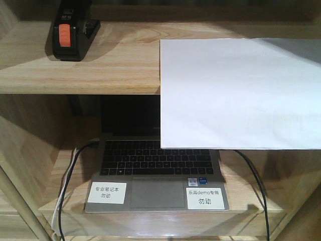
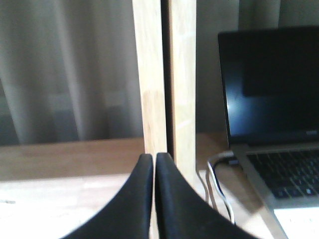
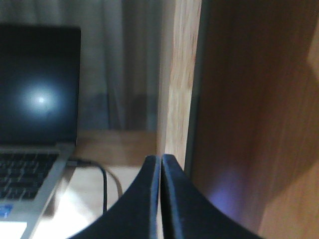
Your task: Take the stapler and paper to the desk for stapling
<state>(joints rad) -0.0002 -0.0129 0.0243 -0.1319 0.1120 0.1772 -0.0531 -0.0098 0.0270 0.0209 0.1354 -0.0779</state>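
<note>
While both arms sit low beside the laptop [image 1: 155, 170], neither task item is held.

Left gripper [image 2: 154, 158]: jaws pressed together, nothing between them, facing a wooden upright [image 2: 152, 74].

Right gripper [image 3: 160, 159]: likewise closed and empty.

Stapler [image 1: 70, 32]: stands on the upper shelf [image 1: 100, 70], far left, orange-red patch toward the front camera.

Paper [image 1: 235, 93]: lies on the same shelf to the right, well apart from the stapler. Its near part overhangs the shelf edge above the laptop keyboard.

Handling, judged:
- Stapler is rigid, fairly dense, smooth plastic. Pinch across the narrow sides near mid-length so it does not tip.
- Paper is light, limp, and prone to creasing and sliding. The overhanging edge is the obvious hold, one finger above and one below, drawn out flat.
- Risk: the sheet sags or buckles when carried by one edge.
</note>
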